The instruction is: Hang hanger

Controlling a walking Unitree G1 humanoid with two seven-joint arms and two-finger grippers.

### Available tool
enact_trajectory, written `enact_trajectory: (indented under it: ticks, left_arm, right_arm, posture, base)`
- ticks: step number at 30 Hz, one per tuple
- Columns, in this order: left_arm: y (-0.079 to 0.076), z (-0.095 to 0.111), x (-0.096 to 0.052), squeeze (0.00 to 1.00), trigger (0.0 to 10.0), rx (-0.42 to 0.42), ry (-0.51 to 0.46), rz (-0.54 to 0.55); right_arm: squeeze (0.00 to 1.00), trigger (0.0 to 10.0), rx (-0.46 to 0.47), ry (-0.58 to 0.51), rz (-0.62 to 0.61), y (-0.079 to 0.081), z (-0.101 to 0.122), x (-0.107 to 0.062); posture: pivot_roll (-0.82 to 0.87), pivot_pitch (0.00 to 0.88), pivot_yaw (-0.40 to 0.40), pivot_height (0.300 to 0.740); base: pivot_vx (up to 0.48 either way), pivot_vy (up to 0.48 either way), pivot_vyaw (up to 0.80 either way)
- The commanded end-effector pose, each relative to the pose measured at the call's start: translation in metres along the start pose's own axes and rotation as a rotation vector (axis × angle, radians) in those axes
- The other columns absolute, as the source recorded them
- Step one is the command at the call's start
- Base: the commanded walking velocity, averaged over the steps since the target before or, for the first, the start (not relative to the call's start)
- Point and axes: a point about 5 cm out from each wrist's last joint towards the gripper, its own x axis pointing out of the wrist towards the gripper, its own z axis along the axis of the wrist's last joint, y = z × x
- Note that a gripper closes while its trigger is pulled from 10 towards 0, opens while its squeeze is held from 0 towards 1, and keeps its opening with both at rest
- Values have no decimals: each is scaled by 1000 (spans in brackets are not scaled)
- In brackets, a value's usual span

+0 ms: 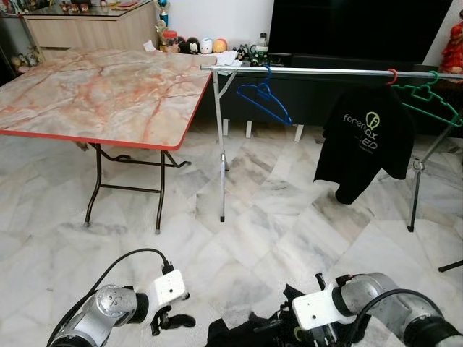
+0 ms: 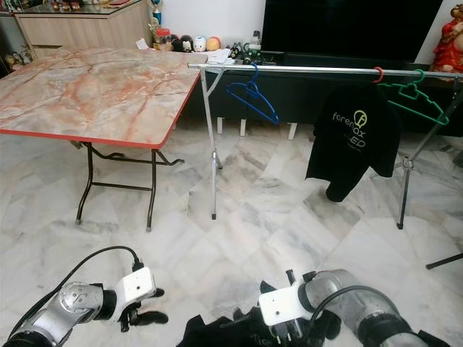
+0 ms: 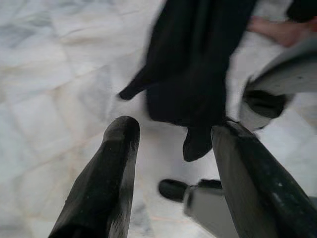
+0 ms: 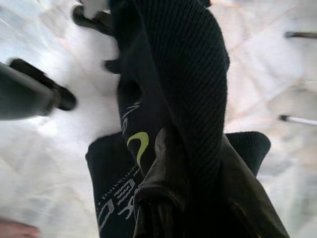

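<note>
A silver clothes rail [image 1: 325, 71] crosses the far side of the room. On it hang a blue hanger [image 1: 266, 100], a black printed T-shirt [image 1: 369, 141] on a red hook, and a green hanger [image 1: 430, 97]. Low in front of me, a second black garment [image 1: 239, 334] with a yellow-green logo [image 4: 138, 144] hangs from my right gripper [image 4: 198, 163], which is shut on its fabric. Any hanger inside it is hidden. My left gripper [image 3: 176, 128] is open just to the left of that garment [image 3: 198, 59], not touching it.
A folding table [image 1: 101, 94] with a marble-pattern top and red edge stands at the left, its corner close to the rail's left post [image 1: 219, 144]. A dark TV unit [image 1: 347, 29] and a sideboard line the back wall. White marble floor [image 1: 275, 217] lies between me and the rail.
</note>
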Motion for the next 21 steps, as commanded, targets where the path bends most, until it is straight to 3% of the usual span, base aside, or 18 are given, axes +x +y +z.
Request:
enact_trajectory:
  ticks: [1, 6, 10, 21]
  left_arm:
    - [0, 8, -3, 0, 10000, -10, -39, -36]
    - [-5, 21, -1, 0, 10000, -1, -87, -119]
    - [-1, 30, 2, 0, 10000, -19, -138, -100]
    - [3, 43, 8, 0, 10000, -25, -169, -78]
  right_arm:
    - [0, 10000, -59, -5, -37, -10, 3, -3]
    - [0, 10000, -59, -52, -125, -26, 12, -3]
    - [0, 10000, -92, -127, -133, -36, 27, -3]
    - [0, 10000, -81, -155, -146, -40, 33, 1]
  posture:
    - [42, 41, -10, 740]
    - [48, 42, -14, 740]
    - [40, 36, -10, 740]
    - [39, 26, -18, 740]
  base:
    - [0, 0, 0]
    - [0, 0, 0]
    - [0, 0, 0]
    - [0, 0, 0]
